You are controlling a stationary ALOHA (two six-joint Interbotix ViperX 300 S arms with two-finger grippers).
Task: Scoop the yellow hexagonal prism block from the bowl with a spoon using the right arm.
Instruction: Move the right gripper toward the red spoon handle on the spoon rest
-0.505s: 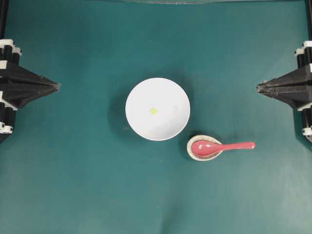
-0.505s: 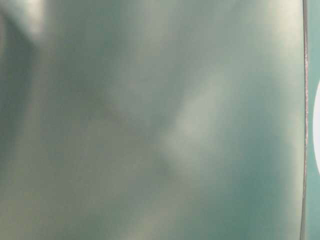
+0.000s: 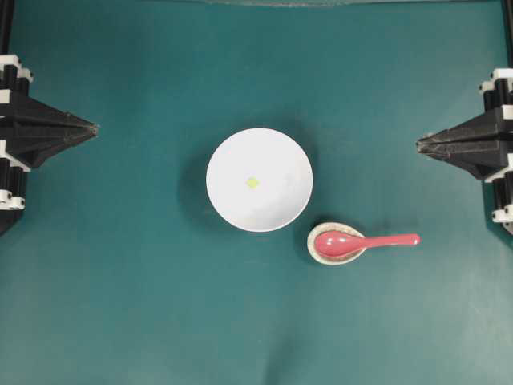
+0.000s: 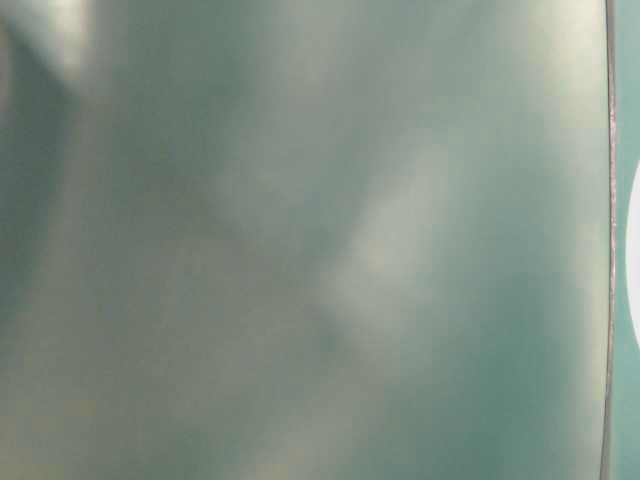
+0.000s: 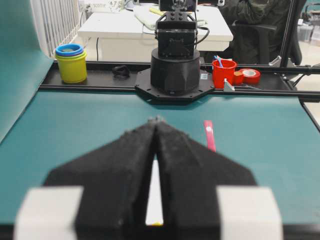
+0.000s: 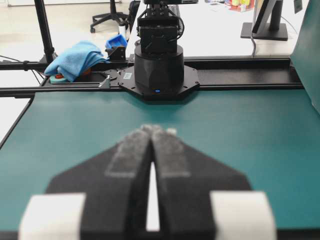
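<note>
One teal table (image 3: 120,305) is seen from overhead, with two black arms at its edges: the left arm (image 3: 20,132) at the left edge and the right arm (image 3: 489,144) at the right edge. One left gripper (image 3: 94,127) and one right gripper (image 3: 420,144) are counted, each with its two fingers pressed together to a point and nothing pinched; both are well apart from the dishes. One bowl (image 3: 280,156) is set near the middle of the table. One small speckled dish (image 3: 317,250) is placed just right of and nearer than the bowl. One spoon (image 3: 361,241) is laid with its scoop in that dish and its handle pointing right. One yellow hexagonal prism block (image 3: 252,183) is found inside the bowl, near its centre
</note>
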